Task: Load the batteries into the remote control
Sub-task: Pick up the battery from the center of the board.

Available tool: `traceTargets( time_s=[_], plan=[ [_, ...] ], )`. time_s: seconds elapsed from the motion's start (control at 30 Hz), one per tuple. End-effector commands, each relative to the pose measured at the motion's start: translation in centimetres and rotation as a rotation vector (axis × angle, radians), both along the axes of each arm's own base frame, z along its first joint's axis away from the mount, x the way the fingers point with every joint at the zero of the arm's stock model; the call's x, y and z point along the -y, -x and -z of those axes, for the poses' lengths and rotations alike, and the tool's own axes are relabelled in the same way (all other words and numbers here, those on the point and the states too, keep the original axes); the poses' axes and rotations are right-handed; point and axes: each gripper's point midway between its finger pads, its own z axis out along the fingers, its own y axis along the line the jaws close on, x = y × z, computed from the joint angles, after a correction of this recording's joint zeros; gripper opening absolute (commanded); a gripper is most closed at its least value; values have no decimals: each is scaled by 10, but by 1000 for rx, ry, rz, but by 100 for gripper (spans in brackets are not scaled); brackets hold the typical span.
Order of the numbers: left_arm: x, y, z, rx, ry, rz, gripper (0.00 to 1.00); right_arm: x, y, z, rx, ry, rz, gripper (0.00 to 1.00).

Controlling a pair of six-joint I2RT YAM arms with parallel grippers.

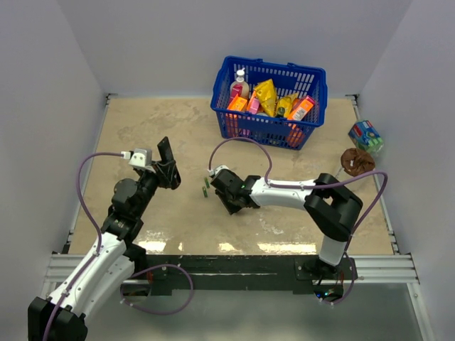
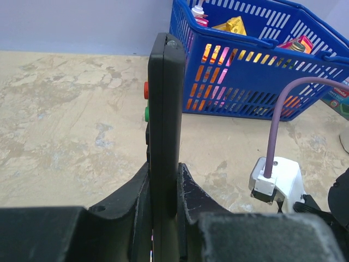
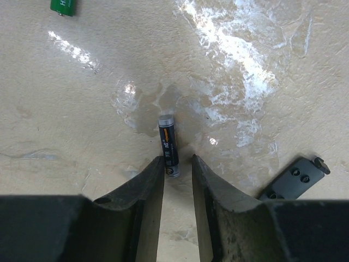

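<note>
The left gripper (image 2: 163,176) is clamped on the lower part of the slim black rectangular plastic remote control (image 2: 163,103), jaws narrow and pressed against its two broad faces. The remote control stands upright above the left half of the beige, marble-patterned table (image 1: 142,121), clear of the surface. In the left wrist view it is seen edge-on, with a small orange button and a small green button showing on its left side.

The right gripper (image 3: 178,166) is low over the table's middle, its jaws narrowly parted and gripping nothing. A small dark cylindrical battery with an orange stripe (image 3: 168,143) lies flat on the table, its near end between the fingertips (image 3: 155,174). That end sits against the left one, with a slight gap to the right one.

A small green cylindrical battery (image 1: 206,186) lies on the table just left of the right gripper, apart from the dark one. A small flat black plastic plate (image 3: 297,176) lies on the table near the right finger.

A blue plastic basket (image 1: 245,121) of colourful packets and bottles stands at the far edge, right of centre. A brown lumpy object (image 1: 357,161) and a small colourful carton (image 1: 366,135) sit by the right edge.
</note>
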Motion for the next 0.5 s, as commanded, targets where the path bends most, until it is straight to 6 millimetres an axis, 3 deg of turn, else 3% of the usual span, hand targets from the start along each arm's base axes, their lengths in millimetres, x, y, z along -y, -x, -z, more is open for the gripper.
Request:
traceTargets(
  time_s=[0.0, 0.17, 0.37, 0.47],
  plan=[
    [1, -1, -19, 65, 38, 3, 0, 50, 37, 34, -157, 195, -2, 29],
    [6, 1, -20, 68, 43, 32, 0, 48, 42, 38, -181, 182, -15, 21],
    [15, 4, -21, 67, 75, 80, 0, 44, 45, 38, -189, 163, -35, 1],
    [22, 7, -21, 61, 126, 115, 0, 35, 43, 27, -163, 101, -41, 0]
  ],
)
